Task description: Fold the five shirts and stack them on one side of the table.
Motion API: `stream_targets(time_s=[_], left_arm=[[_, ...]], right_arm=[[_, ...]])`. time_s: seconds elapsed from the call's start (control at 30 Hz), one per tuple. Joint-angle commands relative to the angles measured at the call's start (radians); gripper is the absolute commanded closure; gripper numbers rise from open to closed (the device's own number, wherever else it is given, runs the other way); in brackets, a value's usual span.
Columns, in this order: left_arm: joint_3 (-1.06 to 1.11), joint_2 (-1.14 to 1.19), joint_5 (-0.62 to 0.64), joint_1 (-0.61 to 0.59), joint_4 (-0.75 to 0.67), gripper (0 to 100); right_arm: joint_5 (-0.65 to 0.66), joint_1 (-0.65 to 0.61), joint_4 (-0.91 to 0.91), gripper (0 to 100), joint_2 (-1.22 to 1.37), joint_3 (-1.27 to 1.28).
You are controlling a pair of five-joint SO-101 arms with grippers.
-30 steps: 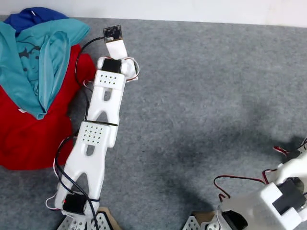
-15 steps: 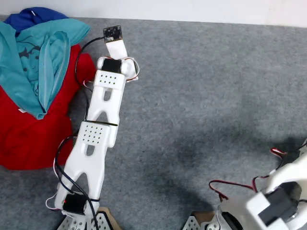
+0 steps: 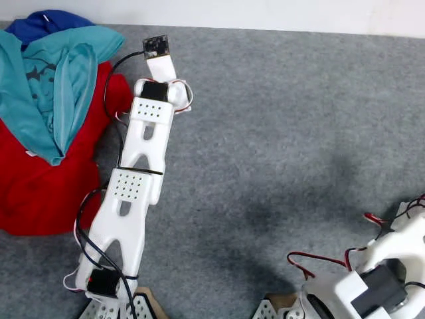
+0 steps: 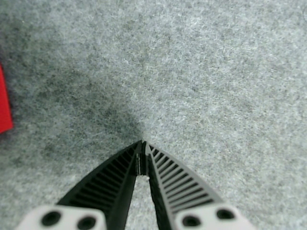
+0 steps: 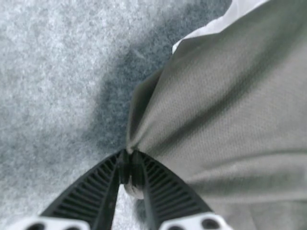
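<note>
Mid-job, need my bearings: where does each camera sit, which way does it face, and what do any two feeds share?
High view: fixed overhead, looking down on the grey table; left arm stretched beside the shirt pile, right arm folded near its base.
Left wrist view: on that wrist, looking down past its shut left pincer at the table.
Right wrist view: on that wrist, looking down past the right pincer, shut on a grey shirt.
Shared: high and left wrist views both show the red shirt.
</note>
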Motion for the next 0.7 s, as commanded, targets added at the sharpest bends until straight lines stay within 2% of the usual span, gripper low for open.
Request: stream_targets(time_s=[0.0, 0.07, 0.13, 0.4, 0.67], left_arm=[[-0.027, -0.013, -0.009, 0.005, -0.014, 99], [-0.027, -0.013, -0.009, 0.005, -0.014, 99], [-0.027, -0.013, -0.009, 0.005, -0.014, 99], [-0.027, -0.013, -0.009, 0.005, -0.014, 99], [-0.027, -0.013, -0.009, 0.007, -0.014, 99]], right_arm=[[0.014, 0.007, -0.024, 87.5, -0.047, -0.002], [0.017, 0.008, -0.024, 79.0, -0.064, -0.004], [0.017, 0.012, -0.024, 75.5, -0.105, 0.002], [0.017, 0.147, -0.028, 81.2, -0.317, 0.031], [0.018, 0.291, -0.061, 81.4, -0.185, 0.036]])
